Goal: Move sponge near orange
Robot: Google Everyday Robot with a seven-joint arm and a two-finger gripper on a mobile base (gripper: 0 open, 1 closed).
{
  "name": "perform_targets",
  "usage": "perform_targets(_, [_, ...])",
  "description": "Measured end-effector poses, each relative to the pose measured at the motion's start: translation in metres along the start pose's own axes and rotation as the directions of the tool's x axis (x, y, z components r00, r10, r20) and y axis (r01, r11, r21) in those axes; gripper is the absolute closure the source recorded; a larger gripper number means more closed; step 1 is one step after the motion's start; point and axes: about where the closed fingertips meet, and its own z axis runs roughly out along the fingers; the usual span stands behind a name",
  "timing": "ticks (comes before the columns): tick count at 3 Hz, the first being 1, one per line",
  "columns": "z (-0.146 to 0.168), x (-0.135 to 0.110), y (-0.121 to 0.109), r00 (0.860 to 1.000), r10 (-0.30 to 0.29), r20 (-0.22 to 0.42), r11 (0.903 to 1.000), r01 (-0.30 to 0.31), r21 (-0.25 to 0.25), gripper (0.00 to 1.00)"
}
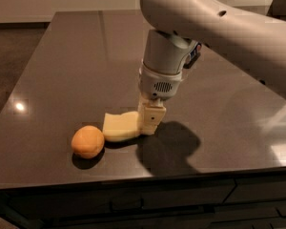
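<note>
Cream gripper (150, 120) releases the sponge (118, 127), hiding one end, just beside the orange (87, 141).

Pale arm (219, 27) from the upper right, wrist vertical, gripper (150, 127) low at center.

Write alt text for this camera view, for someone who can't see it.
A robot arm's gripper, low over a dark table, releases a pale yellow sponge at its right end. The sponge sits just right of an orange near the table's front edge.
</note>
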Motion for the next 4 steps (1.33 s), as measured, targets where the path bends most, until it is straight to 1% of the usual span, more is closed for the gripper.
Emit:
perform_targets(1, [0.0008, -0.0018, -0.0012, 1.0, -0.002, 0.003, 1.0, 0.002, 0.006, 0.44])
perform_targets(2, [0.0012, -0.003, -0.002, 1.0, -0.003, 0.005, 0.9999, 0.003, 0.011, 0.19])
perform_targets(3, [0.0018, -0.0046, -0.0029, 1.0, -0.005, 0.008, 0.9999, 0.005, 0.016, 0.0])
perform_targets(4, [0.0018, -0.0046, -0.003, 1.0, -0.005, 0.008, 0.9999, 0.005, 0.016, 0.0])
